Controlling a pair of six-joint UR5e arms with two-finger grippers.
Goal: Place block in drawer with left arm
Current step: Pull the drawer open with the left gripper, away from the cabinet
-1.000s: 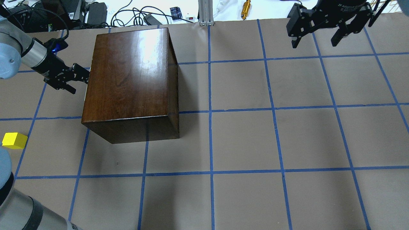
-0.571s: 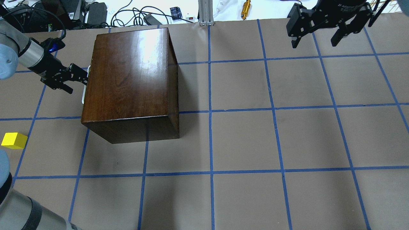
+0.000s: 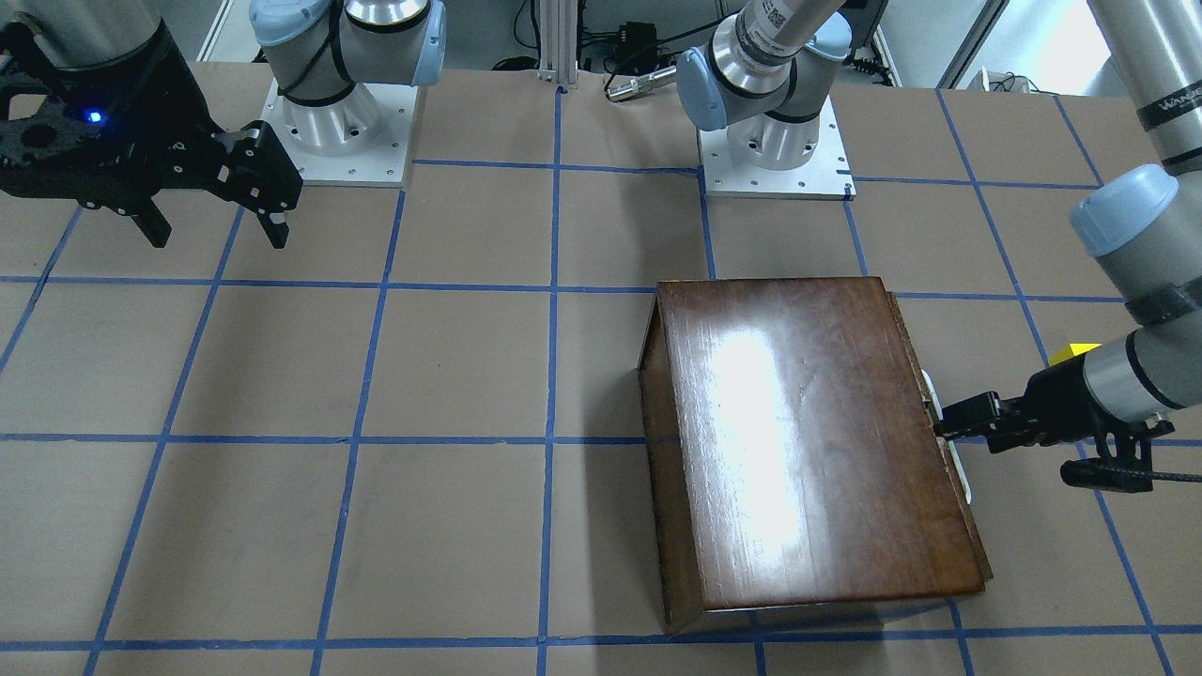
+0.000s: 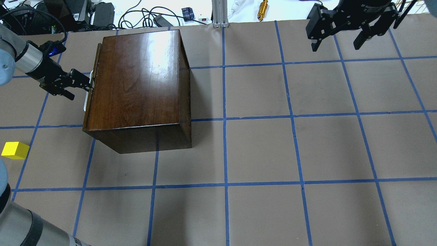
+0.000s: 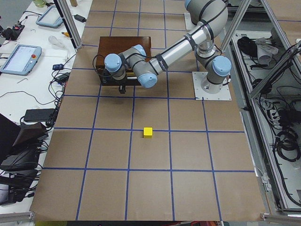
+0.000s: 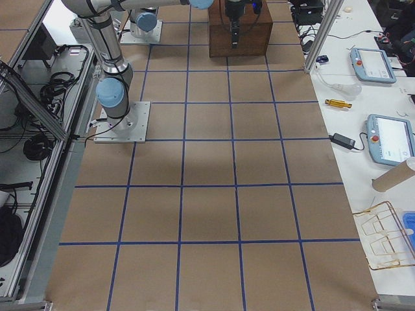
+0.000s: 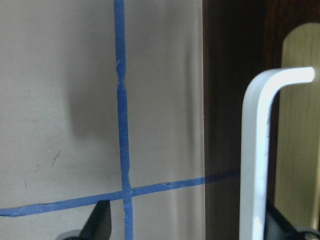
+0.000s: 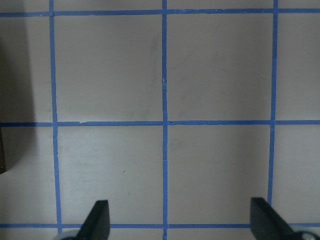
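Observation:
The yellow block [image 4: 14,150] lies on the table near the left edge, apart from the dark brown box [image 4: 136,82]; it also shows in the left side view [image 5: 148,132]. The drawer's dark front panel [image 4: 91,92] stands a narrow gap out from the box's left side, and its pale tray is hidden. My left gripper [image 4: 81,91] is open at the drawer's white handle [image 7: 255,150], with one finger behind the handle. My right gripper [image 4: 335,47] is open and empty, high over the far right of the table.
Cables, a gold tool [image 4: 263,8] and an aluminium post [image 4: 218,13] lie beyond the table's far edge. The two arm bases [image 3: 338,122] [image 3: 775,141] stand on the robot's side. Blue tape lines grid the brown table.
My left gripper has moved left, away from the box, and the drawer's front panel and handle have come out a little with it. The block and right arm have not moved.

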